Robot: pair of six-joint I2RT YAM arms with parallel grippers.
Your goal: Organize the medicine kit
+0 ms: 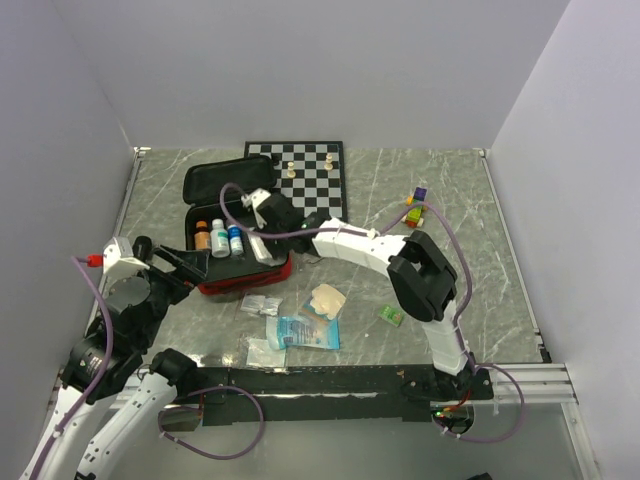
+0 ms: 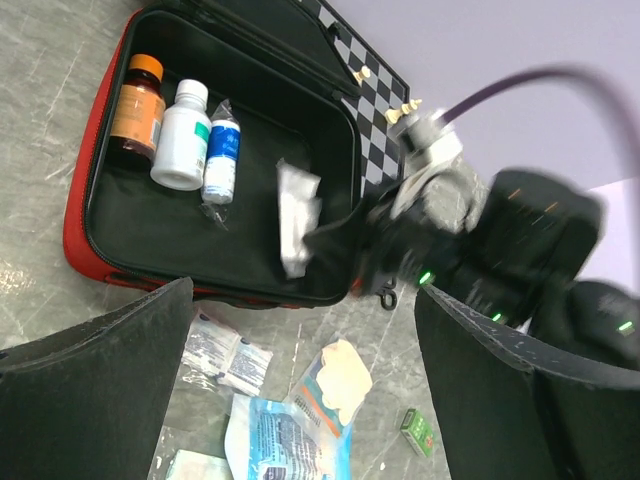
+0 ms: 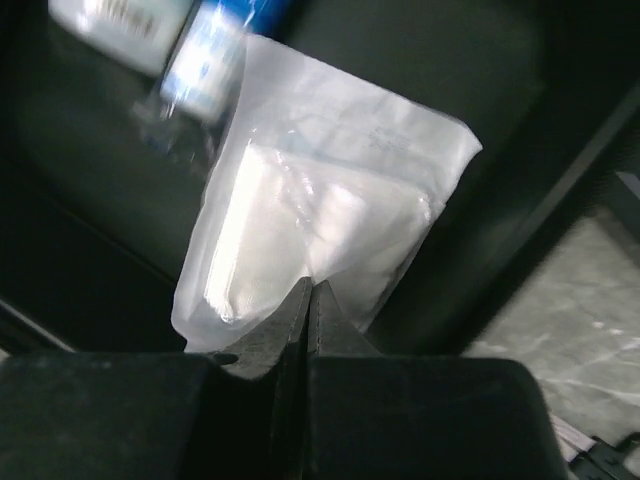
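Left hand [image 1: 188, 262] gapes open at the near-left edge of the soft red zippered medicine kit [image 1: 243, 283], lying open left of centre on the grey marbled tabletop [image 1: 450, 290]. Over its black lining, right hand [image 3: 308, 292] pinches a clear plastic gauze packet [image 3: 320, 190].

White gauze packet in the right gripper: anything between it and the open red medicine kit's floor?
Nothing visible. The plastic-wrapped white gauze packet hangs from the right gripper over bare black lining in the soft red medicine kit; three bottles lie apart, at its other end.
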